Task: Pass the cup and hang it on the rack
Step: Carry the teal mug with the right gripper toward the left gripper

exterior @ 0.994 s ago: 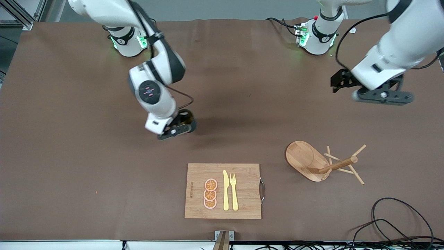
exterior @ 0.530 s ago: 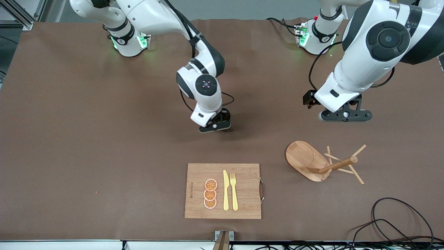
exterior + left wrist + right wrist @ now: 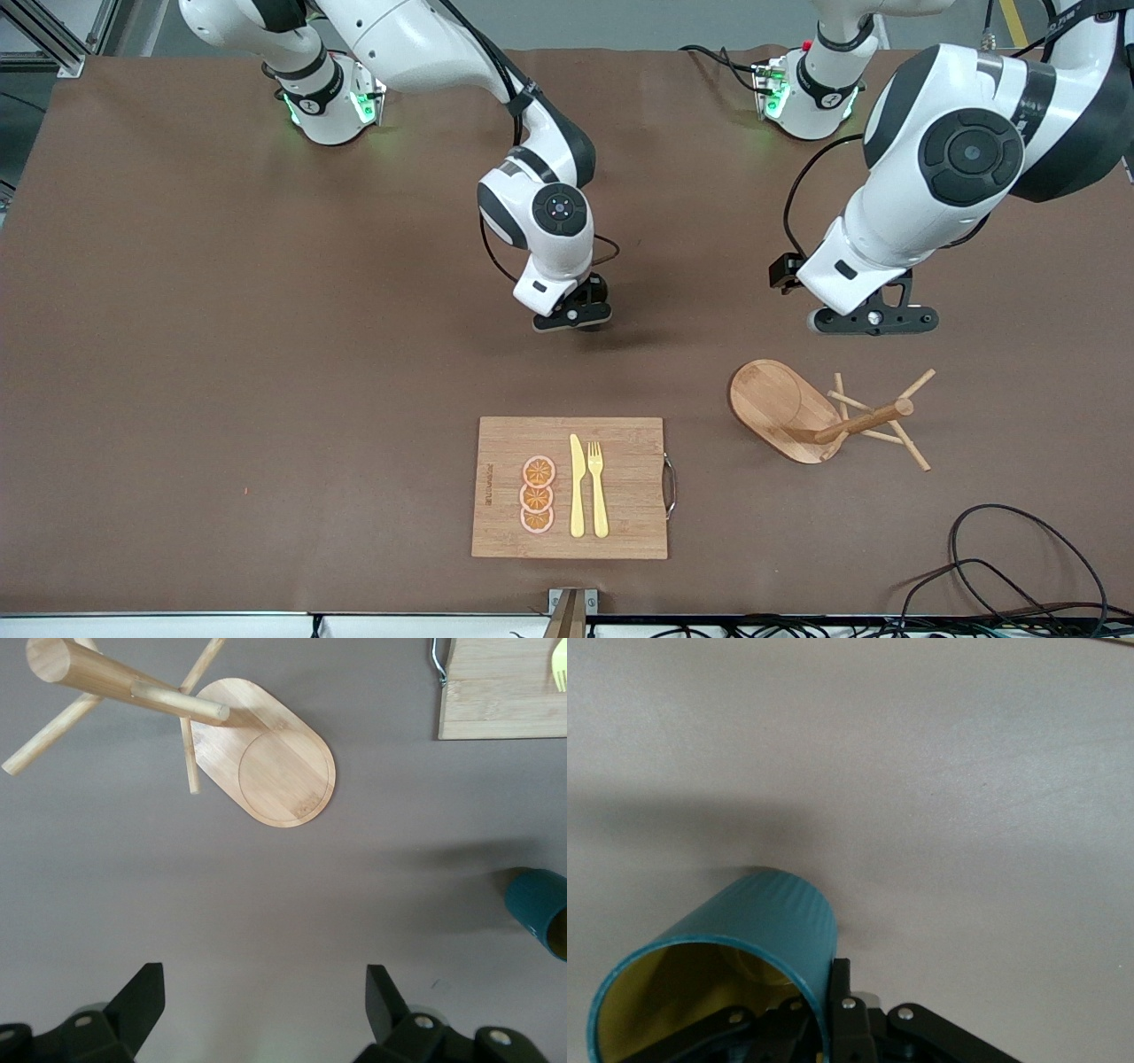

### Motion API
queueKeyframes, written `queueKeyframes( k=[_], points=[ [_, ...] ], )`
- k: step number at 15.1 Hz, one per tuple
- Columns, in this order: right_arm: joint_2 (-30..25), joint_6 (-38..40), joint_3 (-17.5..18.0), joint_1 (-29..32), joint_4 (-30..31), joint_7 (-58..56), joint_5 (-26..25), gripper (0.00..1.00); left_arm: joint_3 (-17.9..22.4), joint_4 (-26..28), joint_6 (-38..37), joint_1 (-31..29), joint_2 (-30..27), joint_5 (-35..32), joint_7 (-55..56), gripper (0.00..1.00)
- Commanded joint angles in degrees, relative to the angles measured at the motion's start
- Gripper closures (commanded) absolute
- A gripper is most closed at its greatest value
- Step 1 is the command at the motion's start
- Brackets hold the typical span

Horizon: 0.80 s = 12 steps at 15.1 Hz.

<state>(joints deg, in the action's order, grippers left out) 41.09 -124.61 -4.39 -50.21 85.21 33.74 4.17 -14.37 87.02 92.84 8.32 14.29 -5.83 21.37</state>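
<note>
Teal and mustard, the cup (image 3: 718,966) is riding in the right gripper (image 3: 573,316), tipped so that its yellow mouth faces the wrist camera; the fingers (image 3: 837,997) are clamped on its rim, one on the ribbed outside wall and one apparently inside, a hold that seems chosen to leave the body and handle free for a handover. The right arm is reaching from its base at about eleven o'clock on the counter (image 3: 221,354) toward the middle, holding the cup over bare brown surface at roughly twelve o'clock from the wooden cutting board (image 3: 505,443). In the front view the cup is largely hidden under the wrist, so its handle's direction cannot be made out.

Wooden and upright, the rack (image 3: 819,412) is standing at around four o'clock on the counter, its oval base flat on the surface and its post and thin pegs rising above it. Judged from that, the rack is ready for hanging.

Hovering over the bare counter at about twelve o'clock from the rack, the left gripper (image 3: 873,321) is looking down at it, fingers (image 3: 390,1001) spread wide and holding nothing. Its wrist view is catching the cup at the edge, well apart from the fingers. This arm appears to be positioning either to receive the cup or to deal with the rack.

On the board, a yellow knife (image 3: 577,487), a fork (image 3: 598,487) and three orange slices (image 3: 537,494) are lying untouched.
</note>
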Motion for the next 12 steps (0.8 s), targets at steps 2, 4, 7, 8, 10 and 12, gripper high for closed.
queueKeyframes(
  k=[2, 4, 7, 8, 10, 12],
  points=[
    [2.1, 0.7, -0.6, -0.9, -2.8, 1.4, -1.4, 0.88, -0.2, -2.2, 0.2, 0.2, 1.9, -1.4, 0.9, 0.0],
    [2.2, 0.7, -0.6, -0.9, -2.9, 1.3, -1.4, 0.31, -0.2, -3.1, 0.3, 0.6, 2.7, -1.3, 2.3, 0.0],
    [1.9, 1.4, -0.7, -0.4, -3.8, 1.2, -1.4, 0.0, -0.2, -3.4, 1.2, 2.2, 3.5, -1.3, 5.5, 0.0],
    [1.6, 1.6, -0.7, -0.3, -4.4, 1.0, -1.3, 0.0, -0.2, -3.4, 1.6, 2.7, 3.5, -1.3, 6.7, 0.0],
    [1.2, 5.3, -0.7, -0.2, -6.5, 0.9, -0.8, 0.0, -0.2, -3.4, 1.6, 3.8, 4.0, -1.3, 8.9, 0.0],
    [1.0, 11.0, -0.6, 1.0, -10.2, 0.8, -0.5, 0.0, -0.2, -3.4, 2.3, 5.1, 4.3, -1.2, 12.0, 0.0]
  ],
)
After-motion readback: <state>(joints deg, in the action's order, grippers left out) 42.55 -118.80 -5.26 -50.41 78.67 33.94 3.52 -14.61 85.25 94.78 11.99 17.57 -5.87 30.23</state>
